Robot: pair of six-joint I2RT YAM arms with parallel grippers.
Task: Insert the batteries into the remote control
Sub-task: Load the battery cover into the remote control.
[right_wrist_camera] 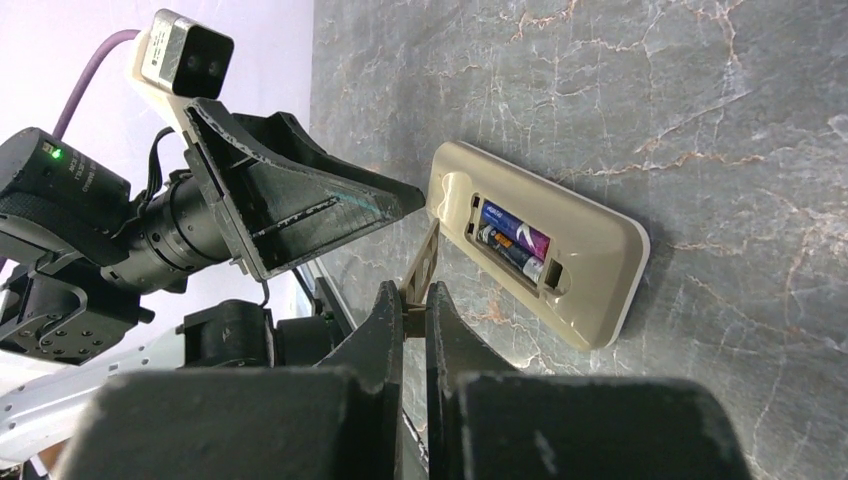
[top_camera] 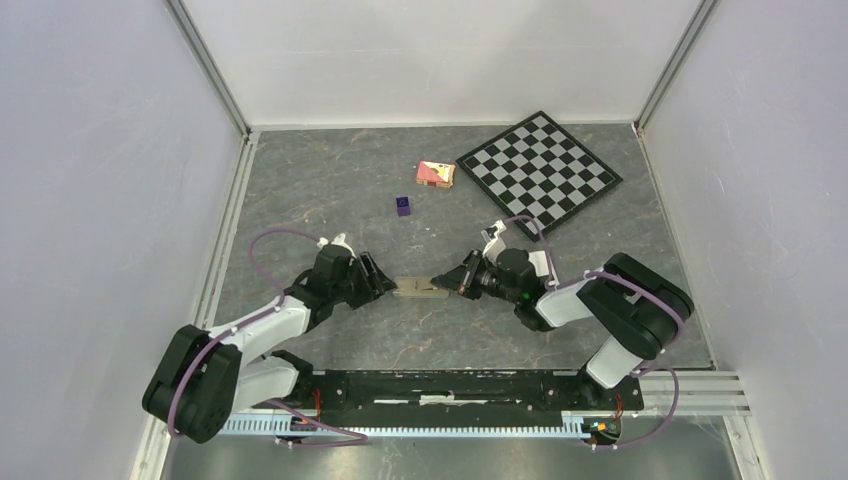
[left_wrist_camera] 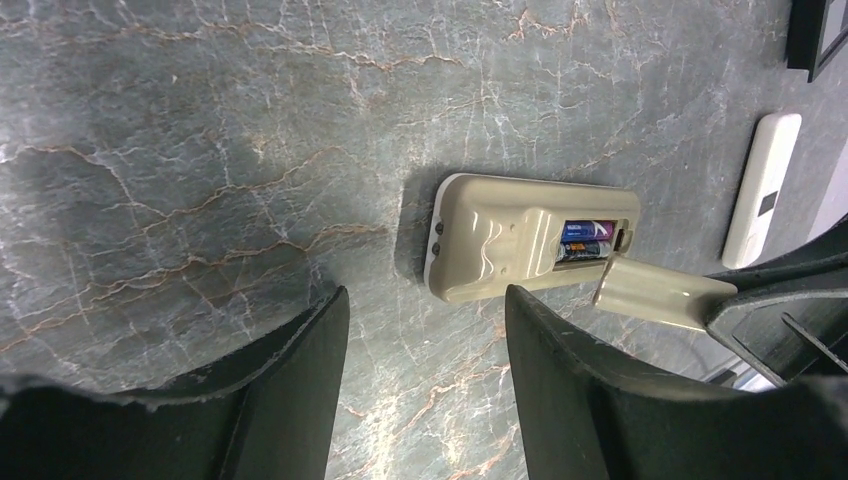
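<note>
No word, number or brand can be read anywhere in these views. The batteries (right_wrist_camera: 512, 238) lying in the bay of the remote control (right_wrist_camera: 600, 270) wear a blue and purple wrap with pale print on it. That print is too small and blurred to make out, from the left wrist as well as the right. In the right wrist view, a line of fine white print stands on the black motor housing (right_wrist_camera: 75, 185) of the left arm, beside a green light (right_wrist_camera: 53, 153), and it is also illegible. The orange-and-red box (top_camera: 436, 175) at the far side of the surface (top_camera: 330, 190) has a printed face, but from above no lettering can be told.
</note>
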